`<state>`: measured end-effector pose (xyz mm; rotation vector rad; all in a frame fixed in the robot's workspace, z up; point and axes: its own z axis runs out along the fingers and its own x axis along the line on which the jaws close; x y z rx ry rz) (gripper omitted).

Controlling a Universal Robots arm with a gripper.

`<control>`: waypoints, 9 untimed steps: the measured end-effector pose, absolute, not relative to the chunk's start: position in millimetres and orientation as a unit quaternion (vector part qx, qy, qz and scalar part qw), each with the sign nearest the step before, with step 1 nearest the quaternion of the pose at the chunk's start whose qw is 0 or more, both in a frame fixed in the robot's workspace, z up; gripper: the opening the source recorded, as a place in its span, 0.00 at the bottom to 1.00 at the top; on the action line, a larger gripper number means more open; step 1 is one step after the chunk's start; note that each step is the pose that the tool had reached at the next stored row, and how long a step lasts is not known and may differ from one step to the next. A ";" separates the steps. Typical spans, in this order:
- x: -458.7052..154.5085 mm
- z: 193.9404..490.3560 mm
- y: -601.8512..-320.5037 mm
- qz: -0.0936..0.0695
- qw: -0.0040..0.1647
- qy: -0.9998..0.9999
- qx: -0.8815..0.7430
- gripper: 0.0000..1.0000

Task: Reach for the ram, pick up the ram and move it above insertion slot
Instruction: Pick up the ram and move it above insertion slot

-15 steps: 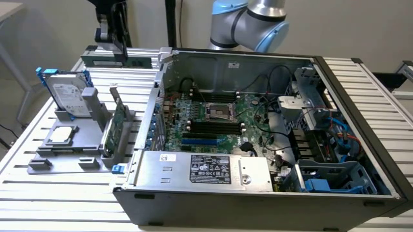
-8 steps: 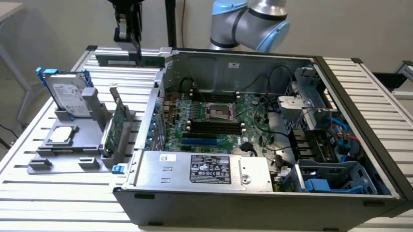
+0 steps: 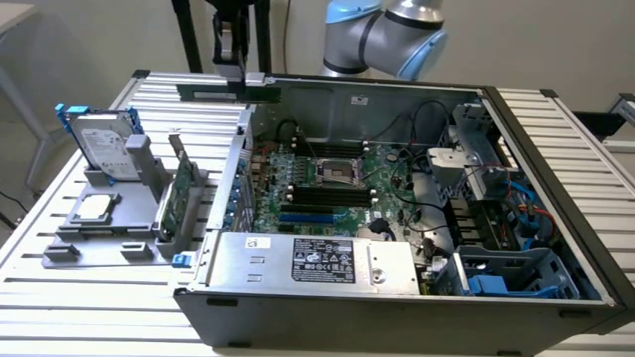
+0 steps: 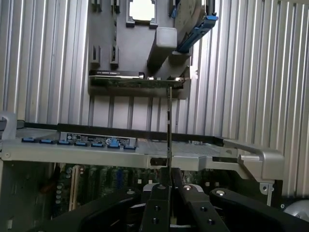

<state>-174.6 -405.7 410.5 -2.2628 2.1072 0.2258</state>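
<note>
Green ram [image 4: 168, 126] clamped in pincer [image 4: 169, 180]

Exterior high, oblique over open case [image 3: 397, 297]; wrist close above case edge

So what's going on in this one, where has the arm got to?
A single robot arm is working at an open computer case. Its claw is shut on the ram, a thin green strip held up at the case's far edge, on the exterior view's left. In the wrist view the strip is seen edge-on, above the case wall. The hard drive and expansion card stand in the grey holder beside the case.
</note>
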 end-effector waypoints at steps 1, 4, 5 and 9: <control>-170.1 410.5 -405.3 0.073 0.021 0.680 -0.730 0.12; -156.4 410.4 -404.4 0.073 0.021 0.680 -0.730 0.12; -151.9 410.5 -404.2 0.073 0.021 0.680 -0.730 0.12; -133.8 410.4 -403.2 0.073 0.021 0.680 -0.730 0.12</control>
